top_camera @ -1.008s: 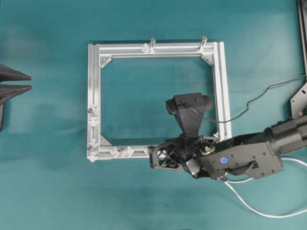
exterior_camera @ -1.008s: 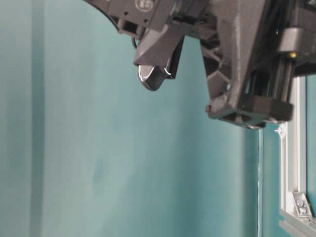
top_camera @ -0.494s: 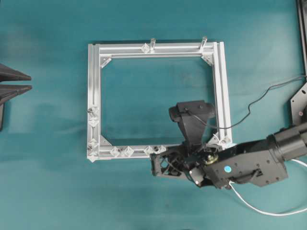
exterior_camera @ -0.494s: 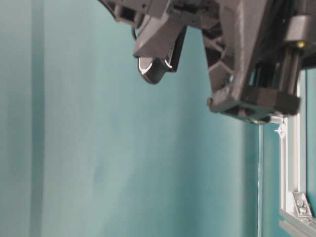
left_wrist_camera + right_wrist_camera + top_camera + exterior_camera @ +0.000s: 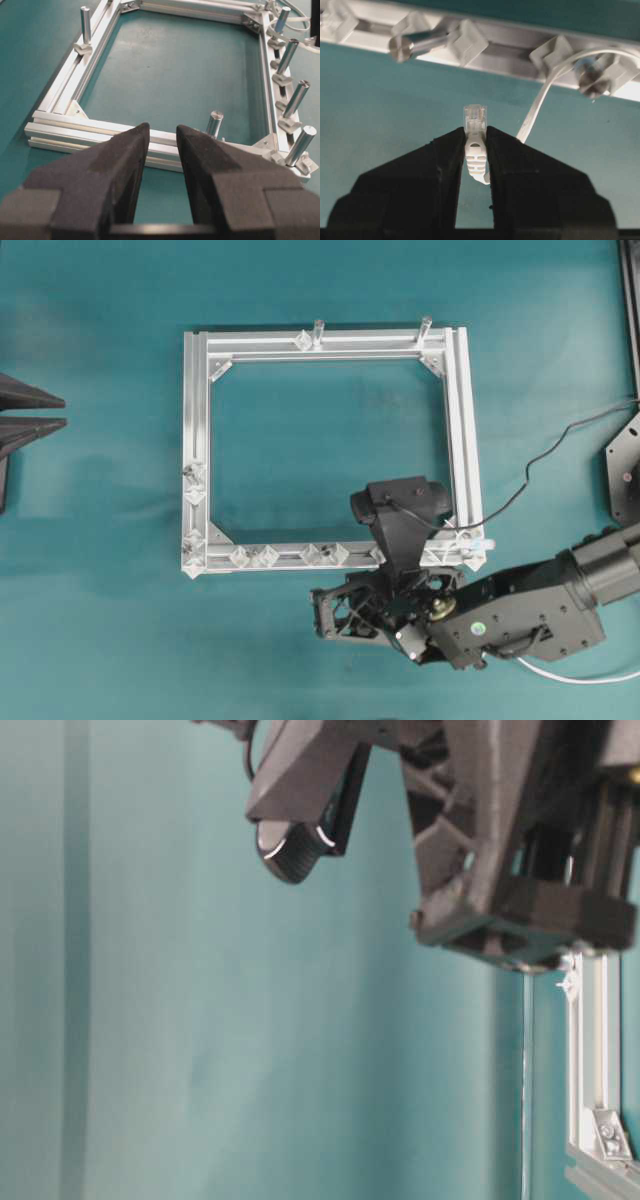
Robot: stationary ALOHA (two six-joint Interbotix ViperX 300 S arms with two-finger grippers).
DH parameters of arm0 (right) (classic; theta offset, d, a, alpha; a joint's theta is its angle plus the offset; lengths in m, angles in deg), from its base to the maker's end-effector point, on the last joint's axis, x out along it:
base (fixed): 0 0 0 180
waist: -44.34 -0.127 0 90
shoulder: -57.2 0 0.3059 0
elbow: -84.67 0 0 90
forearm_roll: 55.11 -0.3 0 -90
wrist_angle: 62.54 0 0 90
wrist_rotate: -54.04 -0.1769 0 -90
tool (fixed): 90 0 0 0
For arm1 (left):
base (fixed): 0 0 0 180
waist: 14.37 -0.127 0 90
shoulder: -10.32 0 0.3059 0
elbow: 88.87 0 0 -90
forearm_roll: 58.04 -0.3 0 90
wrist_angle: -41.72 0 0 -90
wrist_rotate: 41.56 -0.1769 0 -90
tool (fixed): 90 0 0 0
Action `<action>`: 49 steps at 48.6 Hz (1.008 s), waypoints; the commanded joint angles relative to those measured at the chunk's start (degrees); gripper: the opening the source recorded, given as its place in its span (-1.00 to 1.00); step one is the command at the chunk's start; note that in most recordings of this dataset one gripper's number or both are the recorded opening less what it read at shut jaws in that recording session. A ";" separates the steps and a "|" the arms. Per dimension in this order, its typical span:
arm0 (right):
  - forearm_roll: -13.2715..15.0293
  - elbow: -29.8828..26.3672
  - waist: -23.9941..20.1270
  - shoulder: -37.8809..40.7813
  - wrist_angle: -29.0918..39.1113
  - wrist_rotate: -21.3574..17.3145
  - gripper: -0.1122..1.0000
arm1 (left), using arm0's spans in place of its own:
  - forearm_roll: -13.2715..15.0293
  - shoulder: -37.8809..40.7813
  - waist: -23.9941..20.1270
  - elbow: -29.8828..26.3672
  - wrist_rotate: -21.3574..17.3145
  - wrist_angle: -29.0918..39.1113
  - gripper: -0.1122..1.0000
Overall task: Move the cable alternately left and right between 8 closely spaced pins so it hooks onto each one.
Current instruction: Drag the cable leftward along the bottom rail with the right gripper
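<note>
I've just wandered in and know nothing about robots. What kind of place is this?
Probably a robotics lab test bench. A teal mat holds a square aluminium frame studded with small pins, and the right claw grips the plug of a white cable.

Bare cloth (image 5: 120, 640) left of right claw (image 5: 475, 137), frame rail (image 5: 510, 47) and pins (image 5: 420, 44) close ahead.

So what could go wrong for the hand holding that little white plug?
The right hand pinches only the plug of the cable, so a tug might pull it free. The cable curls round just one pin on the frame, and slack could let it slip off.
</note>
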 commanded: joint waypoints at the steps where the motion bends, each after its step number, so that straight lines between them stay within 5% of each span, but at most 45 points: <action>1: -0.09 -1.93 -0.70 -0.44 0.26 -0.09 -0.46 | -0.26 0.62 -0.18 -1.05 0.18 -0.26 -0.19; 33: 0.53 -9.14 -0.88 4.48 -0.09 1.23 -0.46 | -0.26 0.62 -0.18 -1.14 0.26 -0.18 -0.19; 49: 2.20 -14.15 1.58 7.12 -0.35 5.71 -0.46 | -0.26 0.62 -0.26 -1.14 0.26 -0.18 -0.19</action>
